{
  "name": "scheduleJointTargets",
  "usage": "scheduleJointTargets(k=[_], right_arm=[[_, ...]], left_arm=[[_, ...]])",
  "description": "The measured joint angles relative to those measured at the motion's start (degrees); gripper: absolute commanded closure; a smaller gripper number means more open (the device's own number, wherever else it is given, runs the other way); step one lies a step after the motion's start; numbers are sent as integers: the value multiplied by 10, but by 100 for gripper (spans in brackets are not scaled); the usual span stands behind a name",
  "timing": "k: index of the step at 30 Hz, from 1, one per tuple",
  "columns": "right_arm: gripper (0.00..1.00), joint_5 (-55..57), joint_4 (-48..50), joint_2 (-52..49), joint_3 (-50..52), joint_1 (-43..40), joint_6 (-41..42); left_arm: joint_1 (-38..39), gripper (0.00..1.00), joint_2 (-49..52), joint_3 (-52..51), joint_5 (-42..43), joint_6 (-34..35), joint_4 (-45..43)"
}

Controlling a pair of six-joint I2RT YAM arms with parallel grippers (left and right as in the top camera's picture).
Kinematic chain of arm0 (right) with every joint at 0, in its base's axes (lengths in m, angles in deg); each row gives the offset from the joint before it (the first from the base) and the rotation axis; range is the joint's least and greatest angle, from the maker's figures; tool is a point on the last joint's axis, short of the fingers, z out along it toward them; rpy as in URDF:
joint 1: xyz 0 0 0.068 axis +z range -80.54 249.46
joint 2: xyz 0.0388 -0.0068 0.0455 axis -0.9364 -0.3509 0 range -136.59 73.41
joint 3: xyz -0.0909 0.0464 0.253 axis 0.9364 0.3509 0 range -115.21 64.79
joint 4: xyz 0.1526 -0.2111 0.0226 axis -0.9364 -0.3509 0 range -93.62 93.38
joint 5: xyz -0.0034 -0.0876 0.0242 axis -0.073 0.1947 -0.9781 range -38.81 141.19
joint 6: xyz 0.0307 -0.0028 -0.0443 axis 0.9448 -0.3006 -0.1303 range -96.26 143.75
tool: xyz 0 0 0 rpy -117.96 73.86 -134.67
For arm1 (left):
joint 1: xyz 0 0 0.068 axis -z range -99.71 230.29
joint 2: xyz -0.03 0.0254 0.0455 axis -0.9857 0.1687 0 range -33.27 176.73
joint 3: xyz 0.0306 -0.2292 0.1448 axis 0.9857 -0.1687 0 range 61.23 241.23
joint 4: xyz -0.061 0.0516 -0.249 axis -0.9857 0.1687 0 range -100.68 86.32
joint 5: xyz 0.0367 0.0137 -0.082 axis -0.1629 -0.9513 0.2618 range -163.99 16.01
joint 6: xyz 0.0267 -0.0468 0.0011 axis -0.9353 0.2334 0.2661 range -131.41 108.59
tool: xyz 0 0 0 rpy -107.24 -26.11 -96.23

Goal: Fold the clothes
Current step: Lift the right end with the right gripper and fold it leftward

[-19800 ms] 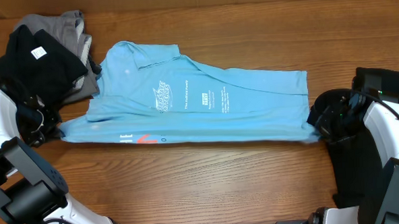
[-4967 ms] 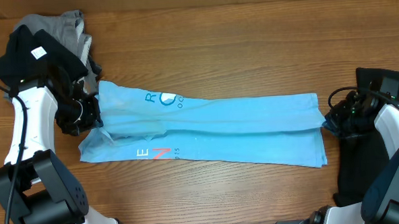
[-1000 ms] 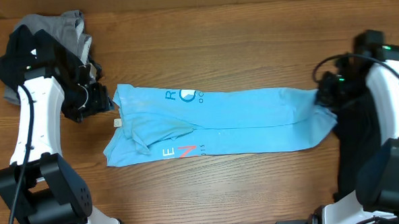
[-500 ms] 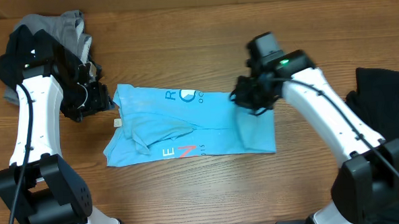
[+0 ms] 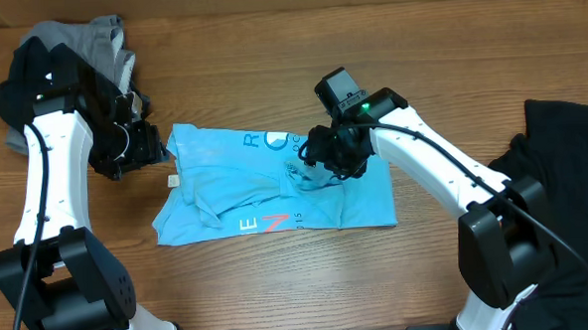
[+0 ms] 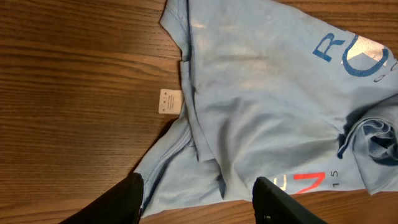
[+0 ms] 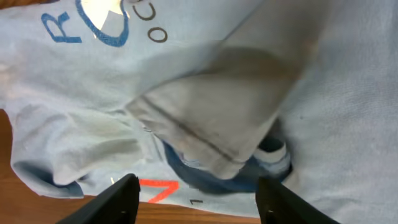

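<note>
I am holding my right gripper [image 5: 326, 164] over the light blue T-shirt [image 5: 220, 173], fingers spread apart above a bunched, doubled-over hem, clamping nothing; the shirt is lying mid-table, its right end folded in toward the lettering; my left gripper [image 5: 146, 149] is hanging open just beside the shirt's left edge; a black T-shirt [image 5: 562, 163] is lying far right.

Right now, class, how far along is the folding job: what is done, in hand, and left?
Done: the light blue T-shirt lies narrowed, its right end doubled over the middle. In hand: the right end effector sits open over a bunched fold there; the left end effector is open beside its left edge. Left: smoothing that bunch, then the black and grey heap and the black shirt.
</note>
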Motion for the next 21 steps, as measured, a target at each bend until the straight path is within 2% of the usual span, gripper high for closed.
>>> scheduleJointTargets(k=[3, 4, 6, 7, 8, 12, 16, 21], right_arm=[[36, 0, -11, 0, 0, -6, -19], [41, 0, -15, 0, 0, -9, -24], [64, 3, -25, 0, 0, -22, -35], [72, 5, -28, 0, 0, -29, -37], [75, 9, -29, 0, 0, -33, -37], [76, 33, -11, 1, 9, -61, -45], [80, 43, 29, 3, 65, -65, -45], [87, -4, 91, 3, 150, -62, -30]], left_arm=[[0, 40, 0, 0, 0, 0, 1], [0, 40, 0, 0, 0, 0, 2], [0, 40, 0, 0, 0, 0, 2], [0, 40, 0, 0, 0, 0, 2], [0, 41, 0, 0, 0, 0, 2], [0, 41, 0, 0, 0, 0, 2], [0, 41, 0, 0, 0, 0, 5], [0, 41, 0, 1, 0, 0, 8]])
